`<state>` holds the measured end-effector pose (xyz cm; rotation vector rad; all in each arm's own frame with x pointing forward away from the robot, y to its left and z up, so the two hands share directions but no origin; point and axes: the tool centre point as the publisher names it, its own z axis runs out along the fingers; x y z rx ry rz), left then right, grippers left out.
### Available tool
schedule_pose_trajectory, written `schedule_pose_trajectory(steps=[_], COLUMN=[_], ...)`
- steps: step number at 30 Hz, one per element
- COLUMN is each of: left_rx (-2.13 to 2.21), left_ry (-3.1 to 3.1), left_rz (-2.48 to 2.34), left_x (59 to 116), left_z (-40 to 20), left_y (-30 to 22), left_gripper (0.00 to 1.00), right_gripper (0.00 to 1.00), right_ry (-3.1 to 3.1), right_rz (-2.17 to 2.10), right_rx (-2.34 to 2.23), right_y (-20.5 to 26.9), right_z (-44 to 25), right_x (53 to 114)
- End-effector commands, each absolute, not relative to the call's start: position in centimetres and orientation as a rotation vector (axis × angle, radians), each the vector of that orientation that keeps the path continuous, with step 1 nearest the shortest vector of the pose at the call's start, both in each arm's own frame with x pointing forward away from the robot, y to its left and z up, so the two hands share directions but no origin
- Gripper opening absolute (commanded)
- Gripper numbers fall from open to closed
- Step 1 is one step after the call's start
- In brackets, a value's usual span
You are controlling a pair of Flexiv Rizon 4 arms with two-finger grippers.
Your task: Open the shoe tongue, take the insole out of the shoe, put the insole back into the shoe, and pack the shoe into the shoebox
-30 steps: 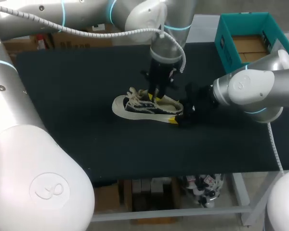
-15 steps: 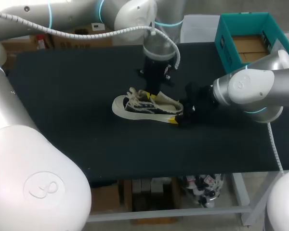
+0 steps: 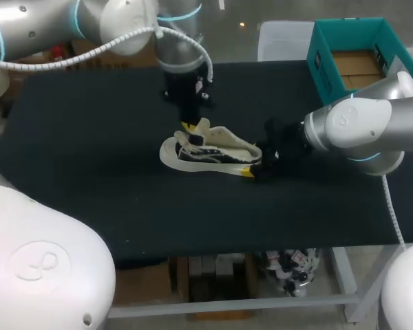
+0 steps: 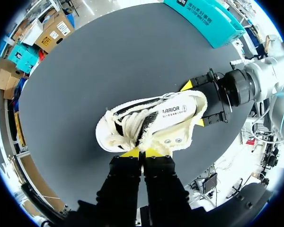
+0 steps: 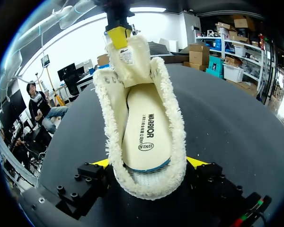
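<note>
the left gripper (image 3: 186, 126), pinched tight on the tongue (image 5: 128, 56), has swung over toward the toe since a second ago, folding the tongue forward. the shoe (image 3: 210, 152) stays in the middle of the table (image 3: 89, 151), its heel clamped between the right gripper (image 5: 149, 164) fingers, with the insole (image 5: 146, 132) lying inside.

Silver-white arms (image 3: 358, 127), cyan joint rings (image 3: 76, 15), ribbed white cable (image 3: 391, 206), black yellow-tipped end effector (image 4: 142, 152)

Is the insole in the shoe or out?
In: the insole lies flat inside the shoe, its tongue pulled back by the left gripper.
</note>
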<state>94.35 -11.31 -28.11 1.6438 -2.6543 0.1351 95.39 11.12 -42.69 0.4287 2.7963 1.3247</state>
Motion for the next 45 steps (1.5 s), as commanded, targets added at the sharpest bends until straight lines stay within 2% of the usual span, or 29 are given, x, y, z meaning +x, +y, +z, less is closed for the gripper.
schedule_pose_trajectory(steps=[1, 14, 25, 27, 28, 30, 32, 35, 36, 40, 42, 43, 45], left_rx=[1.596, 1.628, 1.373, 1.340, 1.324, 1.286, 1.234, 1.167, 1.120, 0.877, 0.745, 0.699, 0.573], left_ry=[-2.568, -2.465, -2.559, -2.573, -2.588, -2.612, -2.631, -2.712, -2.743, -2.870, -2.933, -2.959, -3.007], left_rz=[0.414, 0.477, 0.471, 0.469, 0.467, 0.467, 0.469, 0.462, 0.453, 0.416, 0.403, 0.391, 0.372], left_x=[94.0, 95.0, 95.9, 96.0, 96.0, 96.1, 96.2, 96.2, 96.2, 96.0, 95.9, 95.9, 95.7], left_z=[-28.3, -29.0, -27.0, -26.5, -26.3, -25.9, -25.4, -24.6, -24.3, -23.6, -23.3, -23.3, -23.2], left_y=[-9.1, -6.8, -8.7, -9.1, -9.3, -9.7, -10.2, -11.1, -11.5, -13.1, -13.7, -14.0, -14.6], left_gripper=[0.00, 0.00, 0.00, 0.21, 0.28, 0.29, 0.35, 0.34, 0.29, 0.22, 0.04, 0.00, 0.00], right_gripper=[0.00, 0.00, 0.00, 0.00, 0.00, 0.00, 0.00, 0.00, 0.00, 0.00, 0.00, 0.00, 0.00], right_ry=[2.798, 2.798, 2.798, 2.798, 2.798, 2.798, 2.798, 2.798, 2.798, 2.798, 2.798, 2.798, 2.798], right_rz=[1.327, 1.327, 1.327, 1.327, 1.327, 1.327, 1.327, 1.327, 1.327, 1.327, 1.327, 1.327, 1.327], right_rx=[0.429, 0.429, 0.429, 0.429, 0.429, 0.429, 0.429, 0.429, 0.429, 0.429, 0.429, 0.429, 0.429], right_y=[11.1, 11.1, 11.1, 11.1, 11.1, 11.1, 11.1, 11.1, 11.1, 11.1, 11.1, 11.1, 11.1], right_z=[-43.1, -43.1, -43.1, -43.1, -43.1, -43.1, -43.1, -43.1, -43.1, -43.1, -43.1, -43.1, -43.1], right_x=[95.5, 95.5, 95.5, 95.5, 95.5, 95.5, 95.5, 95.5, 95.5, 95.5, 95.5, 95.5, 95.5])
